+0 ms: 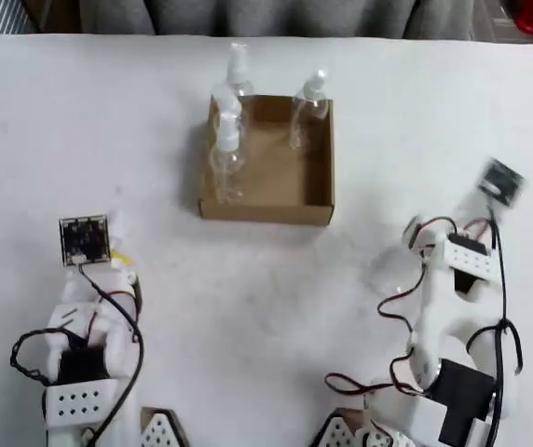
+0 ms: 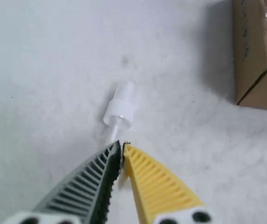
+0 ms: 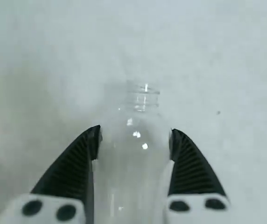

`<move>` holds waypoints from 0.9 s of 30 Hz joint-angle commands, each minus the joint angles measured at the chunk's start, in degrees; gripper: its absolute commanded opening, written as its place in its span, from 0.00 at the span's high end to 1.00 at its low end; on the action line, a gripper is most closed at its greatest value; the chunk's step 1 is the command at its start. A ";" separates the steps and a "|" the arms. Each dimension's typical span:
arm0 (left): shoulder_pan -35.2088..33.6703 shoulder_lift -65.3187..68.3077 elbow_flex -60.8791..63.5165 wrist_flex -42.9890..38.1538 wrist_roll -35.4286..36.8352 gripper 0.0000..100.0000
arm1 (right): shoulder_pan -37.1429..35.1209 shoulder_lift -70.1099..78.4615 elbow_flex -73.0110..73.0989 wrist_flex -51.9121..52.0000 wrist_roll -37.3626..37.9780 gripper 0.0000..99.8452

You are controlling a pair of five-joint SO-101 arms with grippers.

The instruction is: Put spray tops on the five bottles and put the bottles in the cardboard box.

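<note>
Right end effector (image 3: 134,130) clasps uncapped bottle (image 3: 143,100); left end effector (image 2: 122,145) pinches spray top (image 2: 120,108).

Bottles (image 1: 226,158) stand in the cardboard box (image 1: 266,200), far centre on the table (image 1: 61,112). Near left, a spray top (image 2: 119,109) is at the tip of the left gripper (image 2: 122,145). Near right, an uncapped bottle (image 3: 140,105) sits inside the right gripper (image 3: 134,135).

Overhead; close behind left claw (image 2: 122,147), right claw (image 3: 133,133).

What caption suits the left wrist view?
Left pincer pinches a spray top by its tube on the table near the cardboard box.
</note>
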 commanded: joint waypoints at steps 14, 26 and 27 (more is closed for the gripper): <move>0.57 -0.75 -0.26 0.97 -0.53 0.98 | 6.02 -0.22 -23.56 35.91 48.18 0.98; 0.48 -0.66 -0.26 0.97 -0.62 0.98 | 10.51 3.21 -22.15 32.31 49.41 0.94; 0.48 -0.66 -0.26 0.97 -0.62 0.98 | 10.51 4.44 -22.24 32.22 49.41 0.91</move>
